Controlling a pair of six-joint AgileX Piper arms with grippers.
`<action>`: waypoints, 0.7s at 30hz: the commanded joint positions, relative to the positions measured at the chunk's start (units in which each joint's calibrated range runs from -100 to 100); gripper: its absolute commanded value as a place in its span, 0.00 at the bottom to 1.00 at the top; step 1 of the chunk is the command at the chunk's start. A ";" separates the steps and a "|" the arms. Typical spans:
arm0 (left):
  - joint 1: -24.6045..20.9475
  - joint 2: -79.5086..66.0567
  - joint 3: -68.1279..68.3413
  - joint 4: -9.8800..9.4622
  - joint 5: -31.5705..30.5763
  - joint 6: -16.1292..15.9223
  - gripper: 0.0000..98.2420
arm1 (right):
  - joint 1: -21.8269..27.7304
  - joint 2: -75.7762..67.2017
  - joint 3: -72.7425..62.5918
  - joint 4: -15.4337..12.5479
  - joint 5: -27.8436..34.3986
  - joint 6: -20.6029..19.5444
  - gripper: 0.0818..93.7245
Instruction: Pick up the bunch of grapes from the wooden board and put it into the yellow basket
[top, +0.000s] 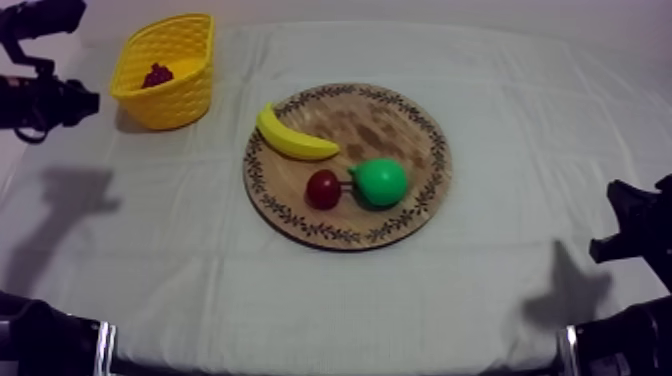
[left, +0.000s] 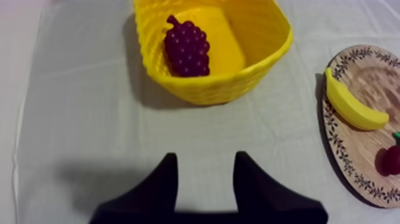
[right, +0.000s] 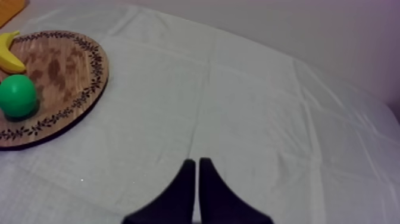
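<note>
The left jaws stand wide apart with nothing between them, two black wedge-shaped fingers (left: 161, 184) over bare, creased grey-white cloth (left: 83, 119) on the bench; straight ahead of them, near but not touching, sits the yellow basket (left: 238, 89), an oval tub whose wall is moulded in a woven lattice; inside it, lying toward the wall nearest those jaws, is the bunch of grapes (left: 187, 47), dark purple, knobbly with small round beads and topped by a short stem; farther out, to one side of the left jaws and apart from the basket, lies the round wooden board (left: 369, 149), mottled brown and ringed with a dark leaf pattern; on it rest a smooth, curved yellow banana (left: 354, 107) and, beyond that, a glossy small red fruit (left: 391, 159). The right jaws are pressed together into a narrow wedge, gripping nothing, above plain cloth crossed by fold lines; ahead of them and off to one side lies the board, carrying a smooth, round green pear (right: 16, 95) near the banana's tip. From above, pear and small red fruit sit just beside each other; the left arm (top: 45, 95) hovers beside the basket, the right arm (top: 640, 235) well clear of the board.
</note>
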 joint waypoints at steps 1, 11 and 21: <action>-0.14 -5.38 5.58 -0.43 -1.29 1.05 0.32 | 0.01 0.00 -0.01 -0.02 -0.03 0.01 0.00; -1.20 -25.41 20.45 -2.38 -2.37 3.98 0.21 | 0.01 0.00 -0.01 -0.02 -0.03 0.01 0.00; -0.65 -42.34 31.73 -5.87 0.16 6.75 0.14 | 0.01 0.00 -0.01 -0.02 -0.03 0.01 0.00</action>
